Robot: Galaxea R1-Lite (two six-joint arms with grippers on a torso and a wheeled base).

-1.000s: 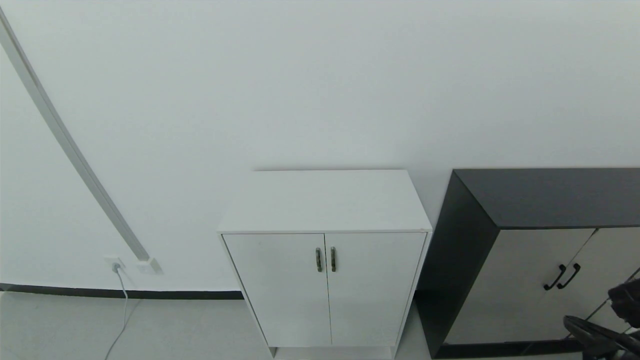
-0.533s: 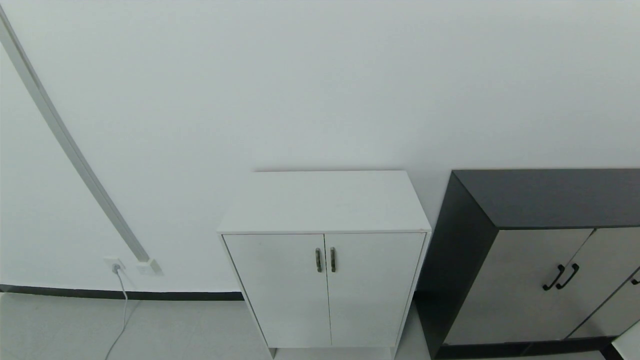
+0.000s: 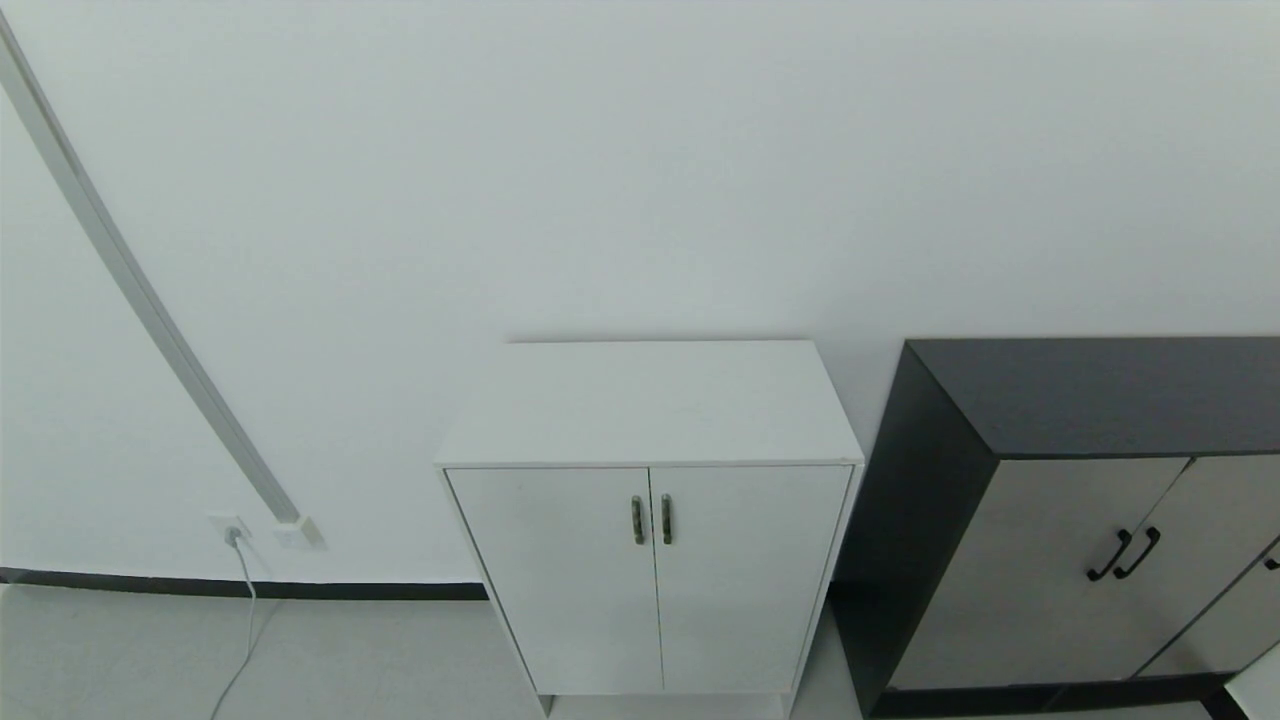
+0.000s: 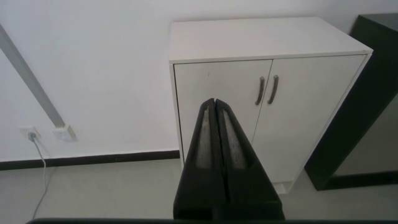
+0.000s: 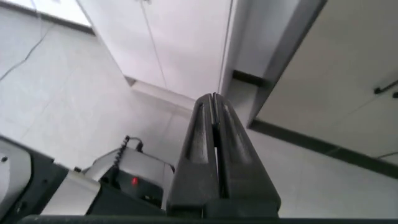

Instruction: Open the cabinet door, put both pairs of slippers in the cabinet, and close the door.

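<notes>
A plain white wall (image 3: 640,150) closes the room at the back and meets a pale grey floor (image 3: 350,660) along a black skirting strip (image 3: 250,587). The white cabinet (image 3: 650,400) stands on the floor with its back against the wall. Its two doors (image 3: 560,570) are shut and meet at a centre seam, with the two upright handles (image 3: 638,520) side by side at that seam near the top edge.

At the cabinet's right edge stands a larger dark cabinet (image 3: 1100,390), just beside it with a narrow gap between them; its pale doors are also closed. On the left of the white cabinet the floor lies open along the wall. A grey conduit (image 3: 130,280) slants down the wall to a socket (image 3: 230,527), and a cable (image 3: 245,620) hangs from it onto the floor, well apart from the cabinet's left edge.

The left gripper (image 4: 214,102) has its fingers pressed together with nothing between them; it hangs in front of the white cabinet, apart from the left door. The right gripper (image 5: 213,96) has its fingers together too and holds nothing, pointing down over the floor before the lower corner where the two cabinets stand side by side.
</notes>
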